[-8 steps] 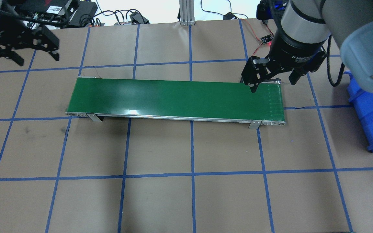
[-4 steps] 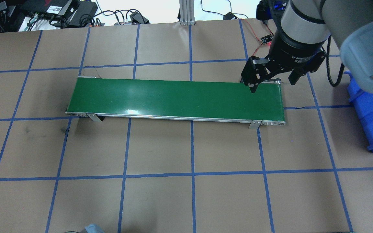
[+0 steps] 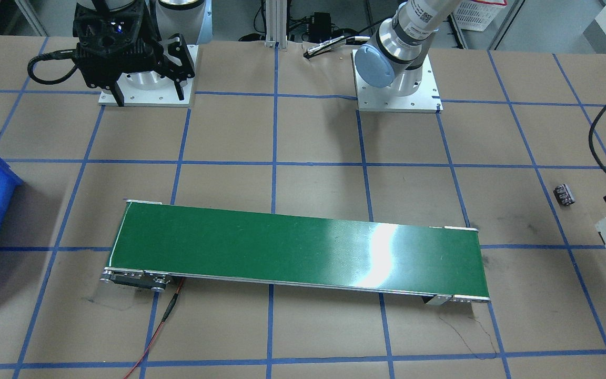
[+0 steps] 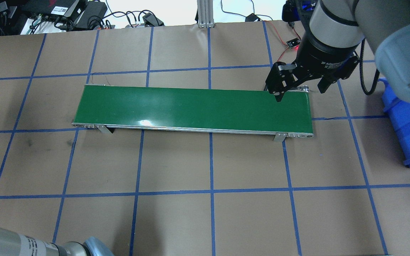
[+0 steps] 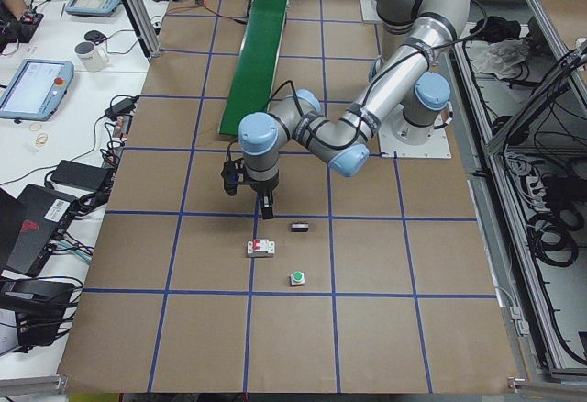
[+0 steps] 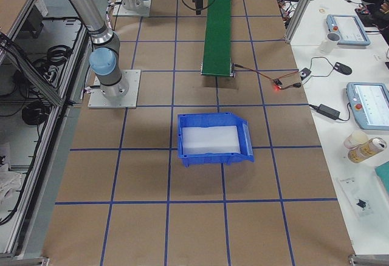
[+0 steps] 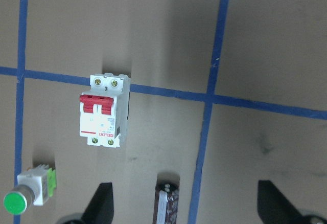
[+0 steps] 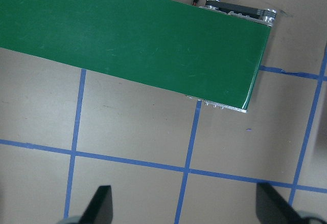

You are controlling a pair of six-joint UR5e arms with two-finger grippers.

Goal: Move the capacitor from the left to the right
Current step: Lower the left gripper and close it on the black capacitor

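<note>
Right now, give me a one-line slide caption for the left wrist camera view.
Left gripper fingers open, framing the capacitor; circuit breaker and green push button lie nearby.

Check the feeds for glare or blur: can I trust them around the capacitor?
Front-facing view: a white glare streak washes out part of the green belt; the capacitor is small but clear. Overhead view: faint sheen on the belt only. Left wrist view: sharp, but the capacitor is cropped by the bottom edge, with soft shadow beside the circuit breaker.
</note>
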